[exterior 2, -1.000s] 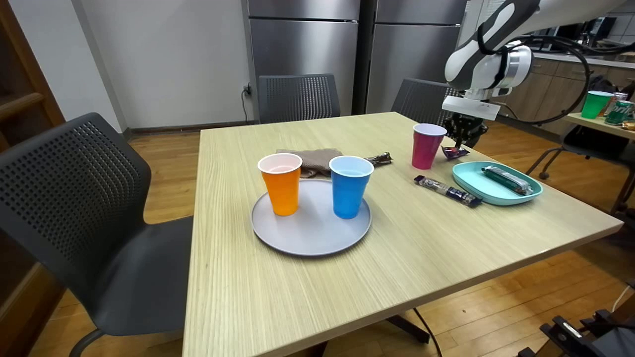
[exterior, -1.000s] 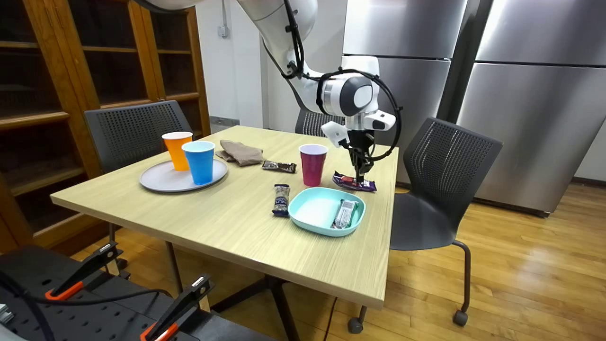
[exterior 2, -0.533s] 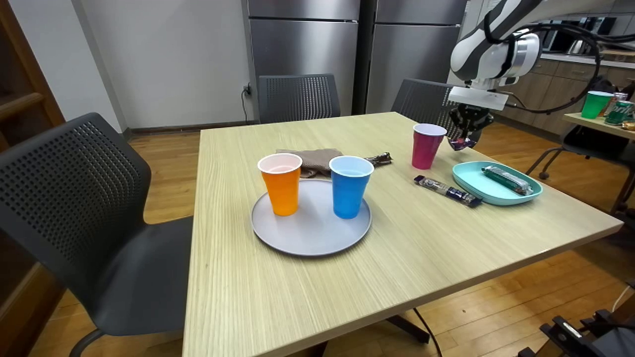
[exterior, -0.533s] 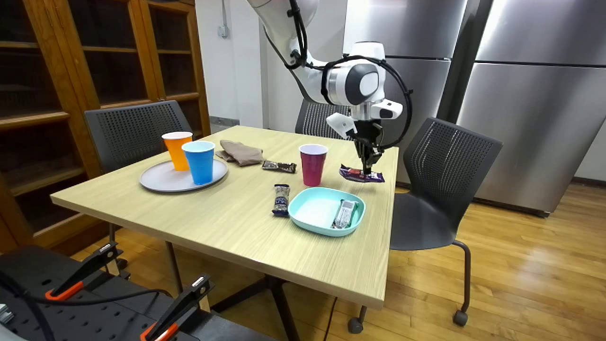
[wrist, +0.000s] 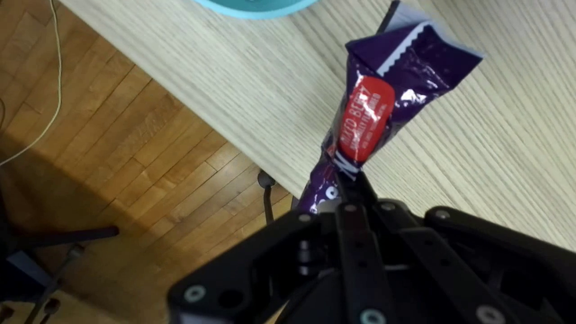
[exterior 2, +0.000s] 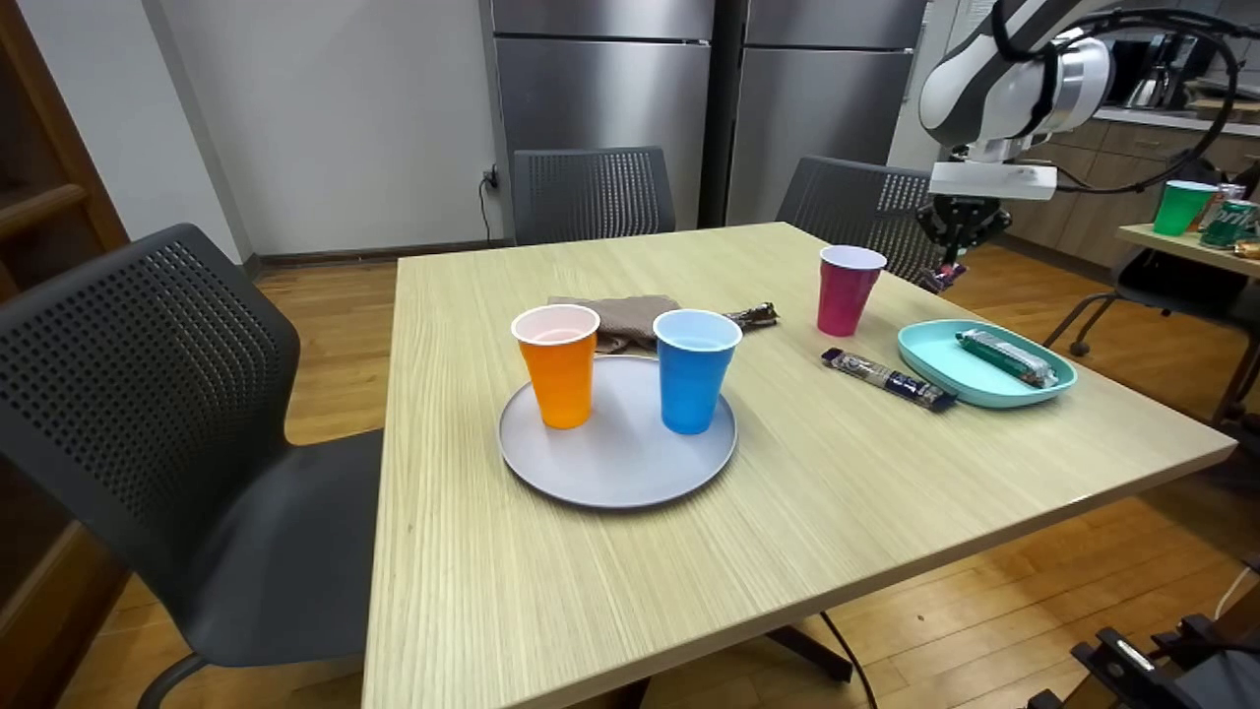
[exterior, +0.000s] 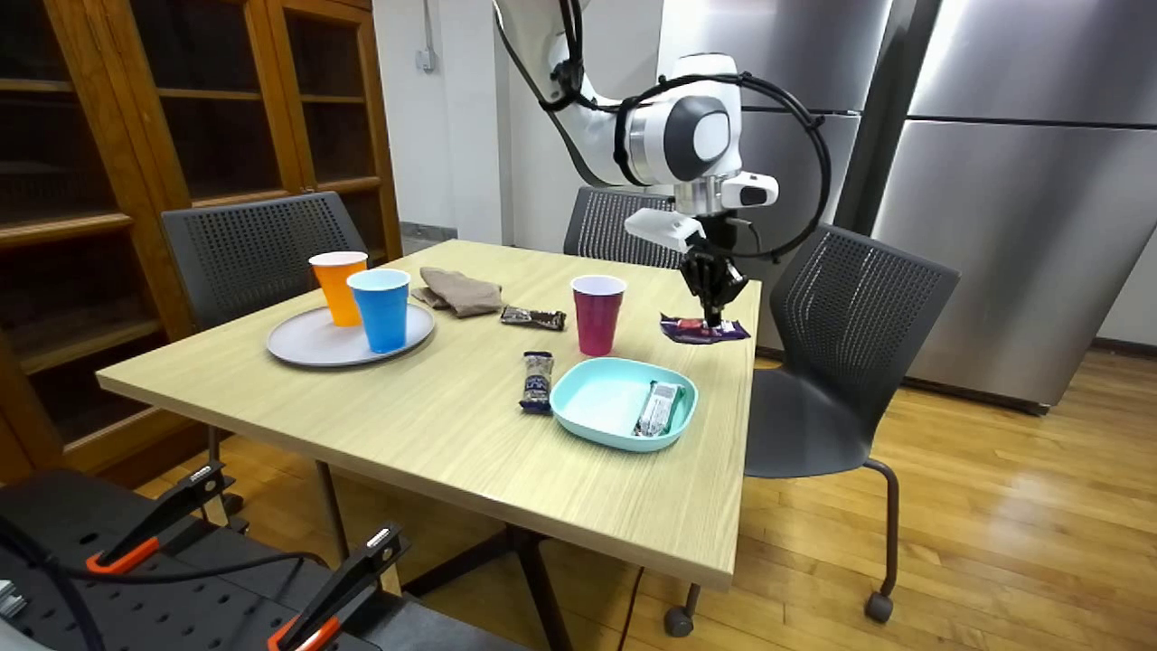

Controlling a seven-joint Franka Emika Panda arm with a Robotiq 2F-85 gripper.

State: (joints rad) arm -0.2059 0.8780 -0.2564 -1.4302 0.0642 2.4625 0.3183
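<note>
One purple-wrapped bar is gripped in my hand near a teal tray, in an exterior view. In an exterior view, I hold it above the table. In the wrist view, its red label faces me.

1. In an exterior view, the robot arm comes in from the upper right; its dark jaws point down, closed on a purple packet, most of which is hard to make out.
2. Near the packet, a magenta cup stands upright on the worktop.
3. Nearer the camera lies a turquoise tray, a green-wrapped bar inside it and a navy-wrapped bar just beside it.
4. A round grey plate bears an orange cup and a blue cup, both upright, apart.
5. Behind these lie a brown cloth and a dark-wrapped bar.
6. Mesh-backed chairs stand around the worktop, before steel refrigerators.
</note>
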